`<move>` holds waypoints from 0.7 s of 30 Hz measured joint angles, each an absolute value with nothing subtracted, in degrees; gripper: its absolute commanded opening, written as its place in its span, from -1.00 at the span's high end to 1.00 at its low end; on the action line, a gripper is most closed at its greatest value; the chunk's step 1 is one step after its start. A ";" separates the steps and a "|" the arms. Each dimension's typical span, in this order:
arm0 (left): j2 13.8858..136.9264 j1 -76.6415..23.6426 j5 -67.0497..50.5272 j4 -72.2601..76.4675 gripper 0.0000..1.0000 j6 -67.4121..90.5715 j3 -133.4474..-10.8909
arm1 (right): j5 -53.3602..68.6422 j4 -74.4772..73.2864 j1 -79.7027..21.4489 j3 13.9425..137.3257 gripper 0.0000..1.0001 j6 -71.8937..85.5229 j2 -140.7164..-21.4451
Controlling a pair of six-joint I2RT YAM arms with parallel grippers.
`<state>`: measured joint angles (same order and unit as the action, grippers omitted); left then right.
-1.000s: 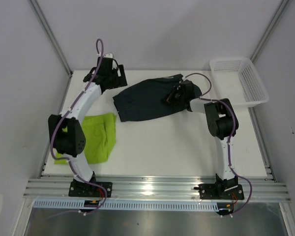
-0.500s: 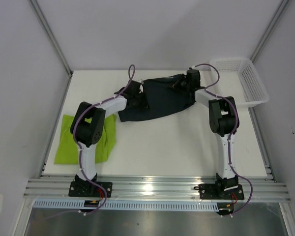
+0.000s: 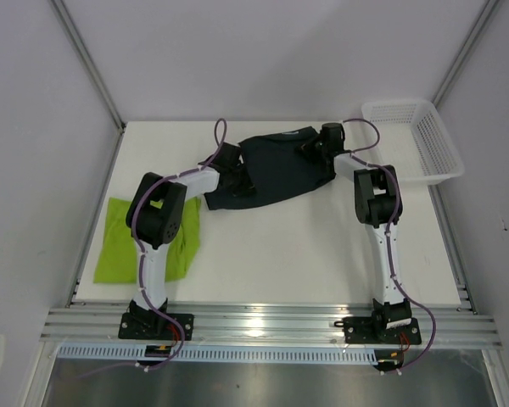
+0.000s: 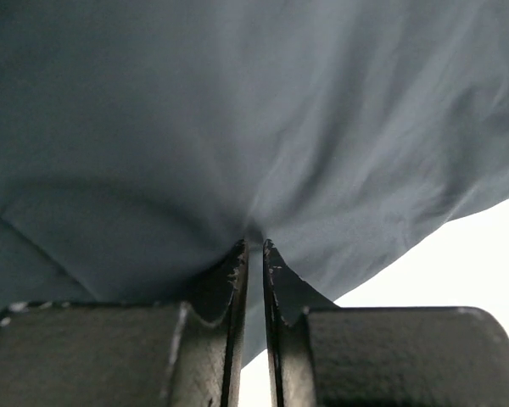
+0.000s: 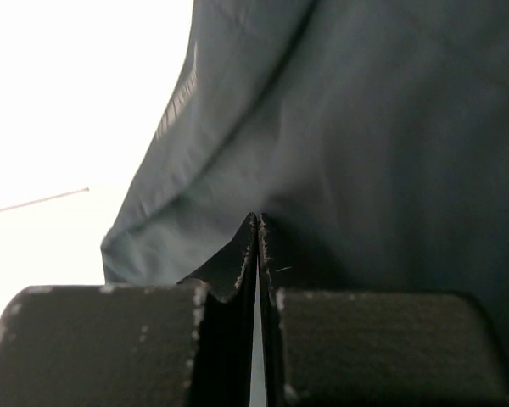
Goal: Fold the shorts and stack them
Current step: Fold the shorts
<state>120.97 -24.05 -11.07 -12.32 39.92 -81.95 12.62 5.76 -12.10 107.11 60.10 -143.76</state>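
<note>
- Dark shorts (image 3: 276,165): navy-teal, smooth thin cloth, softly creased; spread across the far middle of the table, between the two grippers.
- Green shorts (image 3: 123,242): bright lime, soft, lying flat at the table's left edge, close beside the dark pair.
- Left gripper (image 4: 254,246): jaws nearly together, pinching a pucker of the dark cloth.
- Right gripper (image 5: 257,219): jaws pressed together, seemingly nipping a fold at the cloth's edge.
- Basket (image 3: 416,140): white plastic mesh, rectangular, far right corner.
- Table (image 3: 280,246): matte white, metal rail along the near edge.
- Walls (image 3: 263,51): plain pale grey.

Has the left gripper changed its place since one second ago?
Yes. The left gripper went right and nearer, away from the far left corner of the table, onto the left end of the dark shorts.
</note>
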 measured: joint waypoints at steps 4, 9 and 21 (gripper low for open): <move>120.88 -24.40 -9.74 -12.62 0.68 42.35 -81.30 | 9.91 5.37 -12.60 110.98 1.00 61.30 -146.43; 120.18 -25.76 -9.10 -12.97 0.66 43.64 -80.38 | 6.28 5.80 -13.19 112.57 1.00 63.07 -147.44; 111.24 -29.91 -9.34 -12.80 0.63 43.94 -68.05 | 0.64 6.35 -14.41 123.17 1.00 67.53 -154.67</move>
